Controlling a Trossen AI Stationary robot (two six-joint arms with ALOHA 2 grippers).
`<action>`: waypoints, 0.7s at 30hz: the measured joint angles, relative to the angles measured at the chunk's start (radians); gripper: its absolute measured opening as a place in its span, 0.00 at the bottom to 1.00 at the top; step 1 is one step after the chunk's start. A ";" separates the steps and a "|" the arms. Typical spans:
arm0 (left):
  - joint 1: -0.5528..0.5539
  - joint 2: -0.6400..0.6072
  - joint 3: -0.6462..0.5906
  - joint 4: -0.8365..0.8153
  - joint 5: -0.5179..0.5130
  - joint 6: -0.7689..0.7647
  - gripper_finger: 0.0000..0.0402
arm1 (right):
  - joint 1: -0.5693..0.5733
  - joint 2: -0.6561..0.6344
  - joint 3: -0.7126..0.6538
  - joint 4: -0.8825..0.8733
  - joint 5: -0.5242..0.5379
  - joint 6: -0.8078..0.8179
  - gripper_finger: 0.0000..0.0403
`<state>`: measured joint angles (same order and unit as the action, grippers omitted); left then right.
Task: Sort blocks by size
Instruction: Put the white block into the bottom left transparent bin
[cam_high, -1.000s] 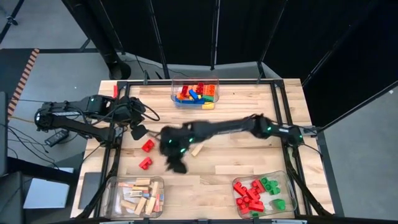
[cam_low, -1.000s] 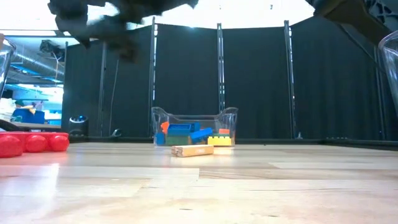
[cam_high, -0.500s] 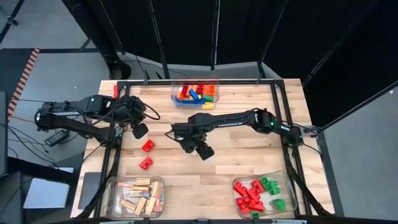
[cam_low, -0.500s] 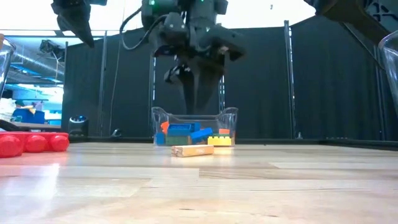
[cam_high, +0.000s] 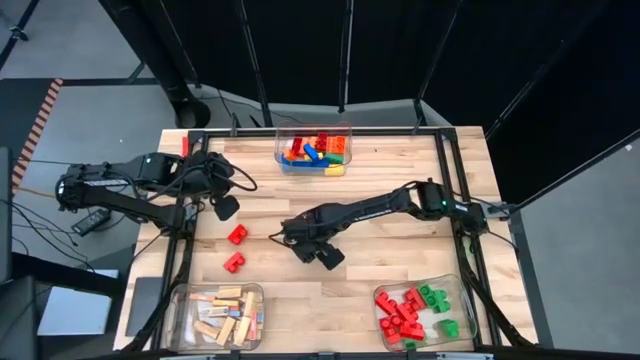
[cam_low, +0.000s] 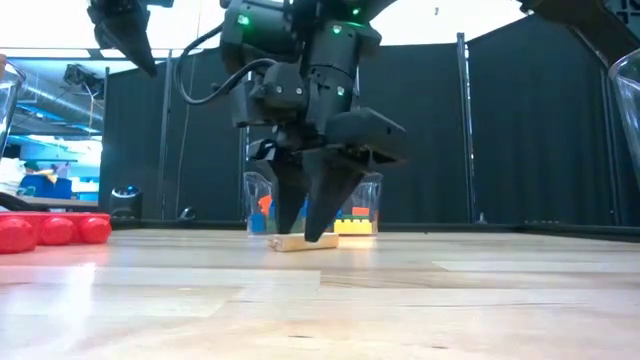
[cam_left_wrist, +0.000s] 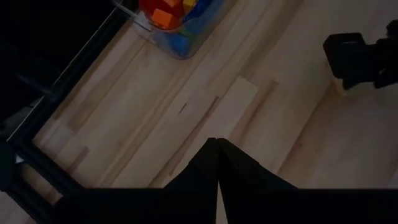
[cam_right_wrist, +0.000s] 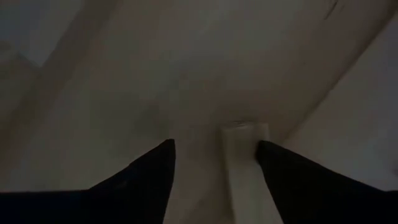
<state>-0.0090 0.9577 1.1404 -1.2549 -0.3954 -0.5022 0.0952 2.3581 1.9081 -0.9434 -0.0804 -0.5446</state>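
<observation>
A pale tan wooden bar (cam_low: 283, 243) lies flat on the table near its middle. My right gripper (cam_low: 306, 232) is open and points down over it, fingertips at table height. In the right wrist view the bar (cam_right_wrist: 242, 168) lies between the two fingers, along them, close beside one finger (cam_right_wrist: 283, 171). In the high view my right gripper (cam_high: 306, 245) hides the bar. My left gripper (cam_left_wrist: 216, 163) is shut and empty, above the table's far left (cam_high: 226, 208). Two red studded bricks (cam_high: 237, 235) (cam_high: 233, 262) lie on the table to the left of my right gripper. My right gripper stands with one finger on each side of the wooden bar, pointing down from above. The bar's long side (cam_right_wrist: 254, 155) is right against one finger; I cannot tell whether they touch. The bar lies flat on the table.
A clear bin of coloured bricks (cam_high: 315, 150) stands at the far edge, a bin of wooden bars (cam_high: 220, 315) at the near left, and a bin of red and green bricks (cam_high: 420, 312) at the near right. Bare table lies between the bins.
My right gripper has swung from the near left toward the table's middle, then come down from well above the table until its fingertips stand at the wooden bar. The bar has stayed where it was.
</observation>
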 joint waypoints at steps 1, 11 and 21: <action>0.000 0.000 0.000 0.006 0.000 0.000 0.03 | 0.002 0.000 -0.010 0.012 0.011 0.001 0.60; 0.000 0.000 0.000 0.031 0.001 0.000 0.03 | -0.016 0.005 -0.022 0.069 0.042 0.073 0.39; 0.000 0.000 0.000 0.030 0.001 0.000 0.03 | -0.018 -0.028 0.003 0.088 0.047 0.155 0.33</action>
<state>-0.0090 0.9577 1.1404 -1.2251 -0.3940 -0.5026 0.0771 2.3303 1.9112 -0.8553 -0.0338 -0.3893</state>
